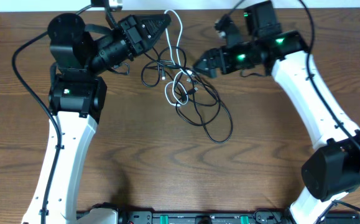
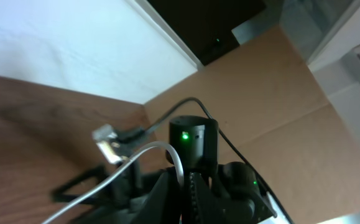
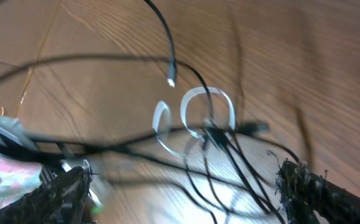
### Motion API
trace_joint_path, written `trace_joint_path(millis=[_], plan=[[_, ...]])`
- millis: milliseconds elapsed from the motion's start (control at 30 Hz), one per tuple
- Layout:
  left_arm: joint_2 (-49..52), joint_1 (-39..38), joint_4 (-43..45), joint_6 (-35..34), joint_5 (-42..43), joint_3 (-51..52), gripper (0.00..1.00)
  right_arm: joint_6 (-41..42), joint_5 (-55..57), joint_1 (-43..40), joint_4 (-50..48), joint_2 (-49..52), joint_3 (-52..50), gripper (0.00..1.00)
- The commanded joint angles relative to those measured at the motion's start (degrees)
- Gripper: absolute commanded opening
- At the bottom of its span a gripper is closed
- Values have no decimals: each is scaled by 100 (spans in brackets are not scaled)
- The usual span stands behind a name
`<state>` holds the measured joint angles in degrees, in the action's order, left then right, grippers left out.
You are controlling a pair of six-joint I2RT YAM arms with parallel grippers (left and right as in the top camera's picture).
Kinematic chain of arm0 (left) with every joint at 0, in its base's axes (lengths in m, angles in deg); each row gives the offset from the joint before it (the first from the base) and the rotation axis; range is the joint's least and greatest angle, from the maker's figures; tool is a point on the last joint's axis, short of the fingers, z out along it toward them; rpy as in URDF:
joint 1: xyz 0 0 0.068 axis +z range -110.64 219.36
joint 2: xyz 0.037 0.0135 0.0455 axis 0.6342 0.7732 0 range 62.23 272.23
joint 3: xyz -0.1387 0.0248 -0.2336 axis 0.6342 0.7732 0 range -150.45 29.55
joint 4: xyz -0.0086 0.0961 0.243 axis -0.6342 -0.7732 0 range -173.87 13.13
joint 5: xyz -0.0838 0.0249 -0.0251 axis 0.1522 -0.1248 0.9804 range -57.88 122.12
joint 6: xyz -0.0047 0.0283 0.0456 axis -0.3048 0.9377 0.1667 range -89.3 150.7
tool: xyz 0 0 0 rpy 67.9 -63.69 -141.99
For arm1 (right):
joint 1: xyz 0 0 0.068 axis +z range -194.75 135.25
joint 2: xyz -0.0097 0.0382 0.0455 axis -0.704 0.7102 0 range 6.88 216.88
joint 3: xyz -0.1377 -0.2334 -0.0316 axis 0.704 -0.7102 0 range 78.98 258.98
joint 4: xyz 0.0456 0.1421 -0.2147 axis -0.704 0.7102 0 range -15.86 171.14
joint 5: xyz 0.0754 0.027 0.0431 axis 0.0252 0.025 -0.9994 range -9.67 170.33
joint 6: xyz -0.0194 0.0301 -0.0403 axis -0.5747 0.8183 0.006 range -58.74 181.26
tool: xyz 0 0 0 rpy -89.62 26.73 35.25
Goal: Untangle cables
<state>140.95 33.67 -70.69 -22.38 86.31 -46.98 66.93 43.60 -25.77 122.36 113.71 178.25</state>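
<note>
Now the left gripper (image 1: 165, 22) is clamped on the white cord (image 2: 161, 145) near the table's (image 1: 167, 174) far edge, while the right gripper (image 1: 199, 65), fingers spread wide, hovers beside the tangled black cords (image 1: 212, 111) hanging in the air between both arms.

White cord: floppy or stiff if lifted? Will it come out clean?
Likely floppy: the white cord hangs in loose curls and bends sharply at the left gripper. Probably light, being thin. It may drag the black cords, since its loops thread through them.
</note>
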Motion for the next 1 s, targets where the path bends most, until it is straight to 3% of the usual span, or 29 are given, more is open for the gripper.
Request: trace_joint_path(millis=[0, 200, 467, 667, 767, 967], plan=[[-11, -28, 33, -271, 170, -105, 7, 549, 107, 149, -267, -2, 22, 93], [-4, -28, -15, -267, 127, -103, 7, 540, -739, 175, -505, -2, 22, 90], [-4, -28, -1351, -90, -1012, -94, 7, 175, -1434, 131, -535, -9, 22, 87], [-17, -170, -1121, -678, -964, -96, 8, 90, -1377, 179, -584, -9, 22, 80], [-17, -299, -1032, -726, -968, -96, 7, 90, -1198, 293, -632, -9, 22, 71], [-17, -496, -970, -870, -968, -96, 7, 96, -686, 439, -675, -9, 22, 64]])
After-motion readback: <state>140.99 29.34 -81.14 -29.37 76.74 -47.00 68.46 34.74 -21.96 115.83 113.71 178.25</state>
